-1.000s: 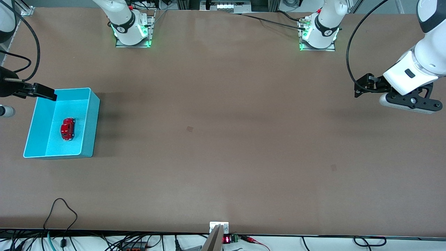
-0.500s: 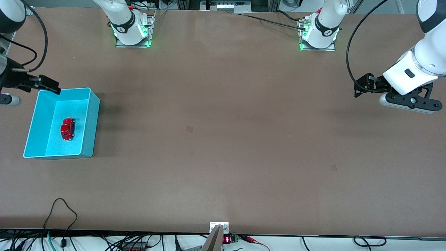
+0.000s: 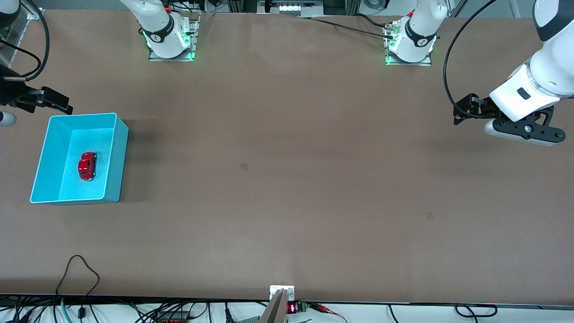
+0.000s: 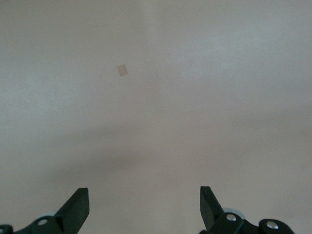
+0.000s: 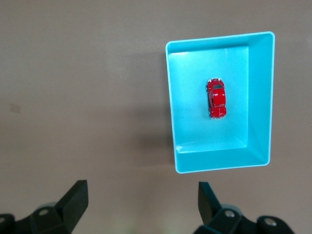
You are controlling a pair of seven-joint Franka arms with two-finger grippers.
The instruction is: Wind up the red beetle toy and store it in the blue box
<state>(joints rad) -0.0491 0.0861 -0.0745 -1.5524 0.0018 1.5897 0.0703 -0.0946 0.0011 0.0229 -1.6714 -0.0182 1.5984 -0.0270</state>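
The red beetle toy [image 3: 87,166] sits on its wheels on the floor of the blue box [image 3: 114,154], roughly central and apart from all four walls; the box stands near the desk [image 3: 287,179] edge at the right arm's end, about midway between the robots' edge and the front camera's edge. The right end effector [image 3: 56,101] hangs empty, its fingers spread wide in the right wrist view, over the desk just off the box corner that lies toward the robots' edge. The left end effector [image 3: 464,110] waits, also spread wide and empty, above bare desk near the edge at the left arm's end. Judged from how things lie, storage looks done, so the remaining risks are small. If the toy's spring is wound, it may creep along the smooth floor and bump a wall, though the walls look tall enough to keep it in. The box seems light and thin-walled, so a low sweep of the right arm across that corner could clip the rim and shove or tip it toward the nearby desk edge.
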